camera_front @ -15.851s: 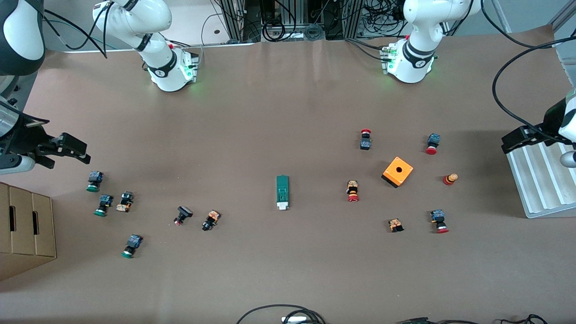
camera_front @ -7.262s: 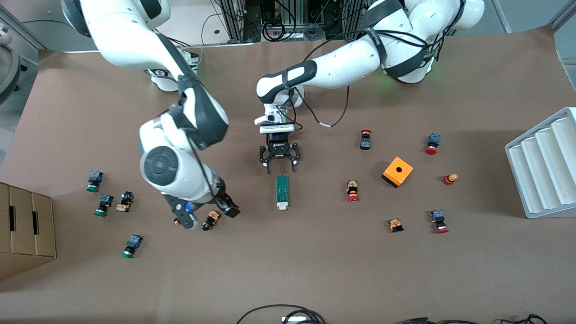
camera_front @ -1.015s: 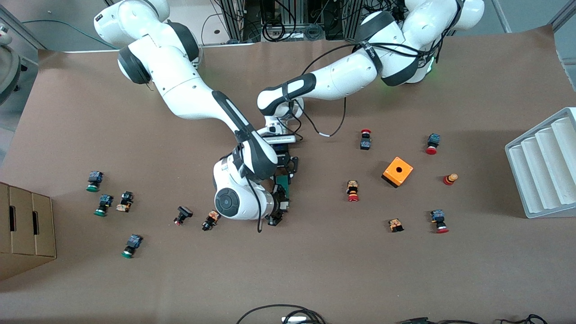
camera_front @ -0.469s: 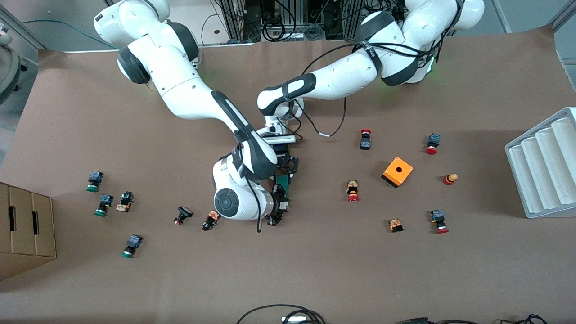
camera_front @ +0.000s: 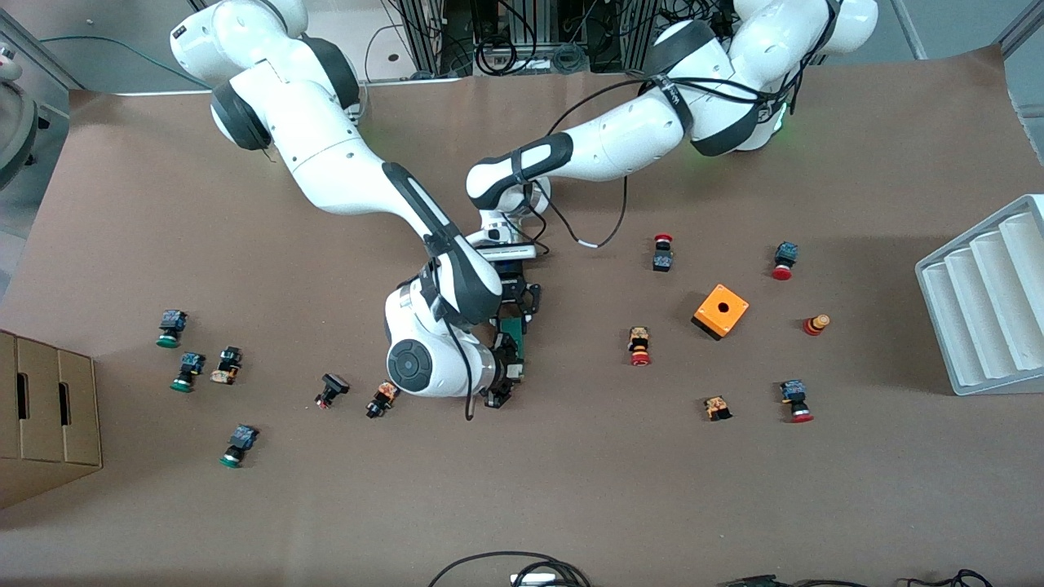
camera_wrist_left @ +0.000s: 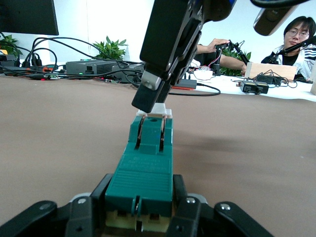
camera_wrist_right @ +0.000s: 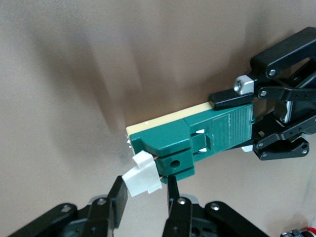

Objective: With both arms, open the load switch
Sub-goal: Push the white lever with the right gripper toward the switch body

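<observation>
Right now I have the switch (camera_front: 514,336) lying flat near the middle of the table (camera_front: 571,489), its long axis running from the arms' bases toward the front camera. From my left wrist view, the green body (camera_wrist_left: 145,165) stretches away from the camera with its white end piece (camera_wrist_left: 160,109) at the tip most distant from that camera. The left gripper (camera_wrist_left: 140,217) is pressed together on the end of the switch nearest the bases, its fingers (camera_wrist_left: 91,210) clamped against both sides of the green housing.

My right gripper (camera_wrist_right: 145,197) sits at the white-tipped end. In the right wrist view its two fingers (camera_wrist_right: 118,197) straddle the white piece (camera_wrist_right: 142,175), partly open, and that piece stands tilted away from the green block. The left gripper (camera_wrist_right: 276,123) shows there too, clamped on the block's other end.

In the front view the right arm (camera_front: 351,187) reaches in from its base and its wrist covers much of the switch; the left arm (camera_front: 620,139) reaches in from its own base, its gripper (camera_front: 512,297) touching the switch.

Toward the left arm's end of the table lie an orange box (camera_front: 721,311) and several red-capped buttons (camera_front: 639,346). Toward the right arm's end lie green-capped buttons (camera_front: 170,328) and a cardboard box (camera_front: 45,416). A white rack (camera_front: 983,297) stands at the table's edge at the left arm's end.
</observation>
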{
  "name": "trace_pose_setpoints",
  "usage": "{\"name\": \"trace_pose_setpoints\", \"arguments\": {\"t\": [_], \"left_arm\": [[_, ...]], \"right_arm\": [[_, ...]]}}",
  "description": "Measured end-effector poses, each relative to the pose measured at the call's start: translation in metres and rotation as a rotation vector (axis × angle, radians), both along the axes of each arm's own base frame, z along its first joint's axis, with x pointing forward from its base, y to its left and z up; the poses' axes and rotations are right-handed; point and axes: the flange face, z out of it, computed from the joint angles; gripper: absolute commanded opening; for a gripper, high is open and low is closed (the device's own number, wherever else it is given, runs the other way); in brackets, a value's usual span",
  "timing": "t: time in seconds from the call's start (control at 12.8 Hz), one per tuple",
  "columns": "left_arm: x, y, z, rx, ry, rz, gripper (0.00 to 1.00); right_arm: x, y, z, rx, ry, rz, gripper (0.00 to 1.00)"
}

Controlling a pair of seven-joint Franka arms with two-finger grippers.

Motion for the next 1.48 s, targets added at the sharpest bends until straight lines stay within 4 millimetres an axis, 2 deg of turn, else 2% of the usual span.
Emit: {"name": "trace_pose_setpoints", "arguments": {"t": [0.47, 0.86, 1.48], "left_arm": [[0.0, 0.0, 0.0, 0.0, 0.0, 0.0, 0.54], [0.0, 0.0, 0.0, 0.0, 0.0, 0.0, 0.54], [0.0, 0.0, 0.0, 0.0, 0.0, 0.0, 0.54]], "right_arm": [[-0.01, 0.0, 0.015, 0.006, 0.01, 0.006, 0.39], [-0.024, 0.008, 0.013, 0.001, 0.032, 0.024, 0.39], [-0.027, 0.006, 0.021, 0.006, 0.026, 0.04, 0.39]]}}
